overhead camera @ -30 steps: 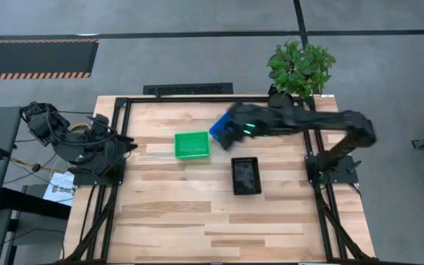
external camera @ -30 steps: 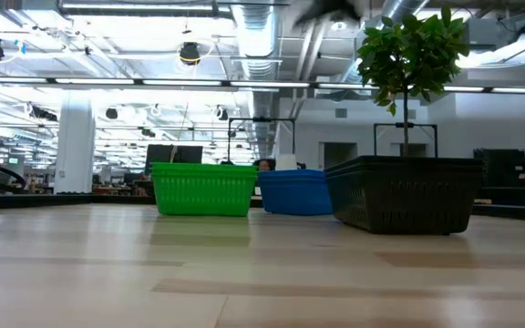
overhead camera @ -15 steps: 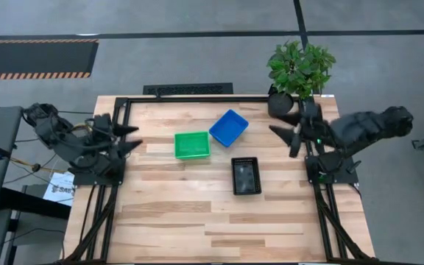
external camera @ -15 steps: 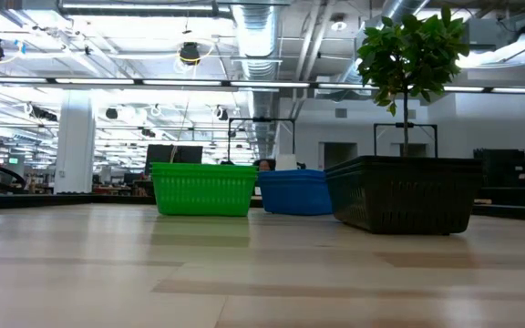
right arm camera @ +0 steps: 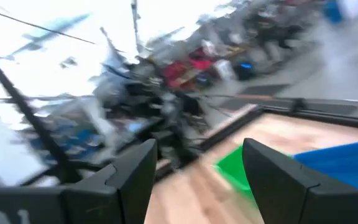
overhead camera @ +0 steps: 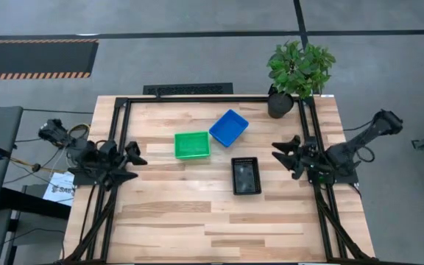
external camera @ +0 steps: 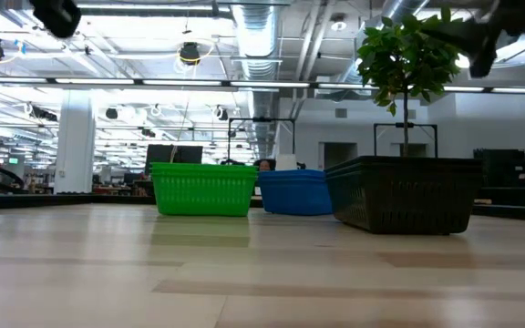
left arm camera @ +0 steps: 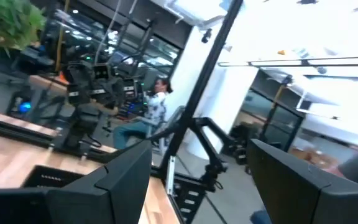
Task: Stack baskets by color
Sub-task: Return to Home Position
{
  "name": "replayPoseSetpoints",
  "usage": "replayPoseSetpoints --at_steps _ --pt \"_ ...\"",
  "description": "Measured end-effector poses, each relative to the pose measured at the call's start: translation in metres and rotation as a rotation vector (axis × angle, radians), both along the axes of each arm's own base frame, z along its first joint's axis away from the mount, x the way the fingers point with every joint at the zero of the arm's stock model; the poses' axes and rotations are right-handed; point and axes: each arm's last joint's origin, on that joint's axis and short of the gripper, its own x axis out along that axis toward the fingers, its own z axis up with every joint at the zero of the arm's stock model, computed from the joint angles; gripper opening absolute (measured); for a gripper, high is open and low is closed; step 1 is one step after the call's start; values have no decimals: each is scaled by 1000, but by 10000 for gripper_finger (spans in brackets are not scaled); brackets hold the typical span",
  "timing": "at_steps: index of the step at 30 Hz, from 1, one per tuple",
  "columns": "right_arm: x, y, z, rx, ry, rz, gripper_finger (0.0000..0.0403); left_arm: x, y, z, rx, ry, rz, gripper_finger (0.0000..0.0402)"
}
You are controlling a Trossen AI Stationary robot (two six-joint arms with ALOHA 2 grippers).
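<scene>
Dial: read on the high view, centred on the wooden table (overhead camera: 197, 221), with 12 o'clock at the edge where the plant stands.

Left gripper (overhead camera: 131, 163): at 9 o'clock, on the table's side rail, its arm folded low over its base. Its fingers (left arm camera: 104, 186) stand wide apart with nothing between them, and they point toward 3 o'clock.

Green baskets (overhead camera: 191, 145): at about 11 o'clock, close to the centre, flat on the wood with their sides square to the table edges. From table height they are the leftmost colour (external camera: 204, 189). How many are nested cannot be told.

Blue baskets (overhead camera: 228, 127): at about 12 to 1 o'clock, turned diagonally. They lie at 2 o'clock from the green baskets, the nearest corners just beside each other. In the low view they sit behind and between the other two colours (external camera: 294, 192).

Black baskets (overhead camera: 246, 176): at 3 o'clock, near the centre, long side running 12 to 6. They are apart from both other colours, at roughly 6 o'clock from the blue ones, and nearest the low camera (external camera: 404, 194).

Right gripper (overhead camera: 285, 156): at 3 o'clock, on the opposite side rail, arm folded low. Its fingers (right arm camera: 284, 180) are spread wide and empty, pointing toward 9 o'clock.

Potted plant (overhead camera: 299, 70): at the 1 to 2 o'clock corner, upright, well apart from the baskets.
</scene>
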Motion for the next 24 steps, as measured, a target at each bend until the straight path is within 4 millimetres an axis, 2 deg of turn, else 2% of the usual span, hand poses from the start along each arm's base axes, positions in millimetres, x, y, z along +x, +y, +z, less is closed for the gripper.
replayPoseSetpoints --at_steps 6,10,13,17,19,24 --pt "-14 -9 -37 15 -207 115 259 -7 7 -33 -32 -27 -2 252" --pt "-19 -11 -29 -89 -279 186 259 -2 4 -46 -17 16 -56 251" --pt "-23 -12 -25 -237 -326 233 259 2 3 -61 4 65 -85 251" --pt "-19 -11 -38 -350 -159 210 259 4 2 -73 51 111 -104 251" --pt "-17 -11 -45 -350 -72 185 259 5 1 -80 72 179 -109 251" --pt "-13 -12 -64 -361 133 135 259 6 1 -83 146 195 -100 251"
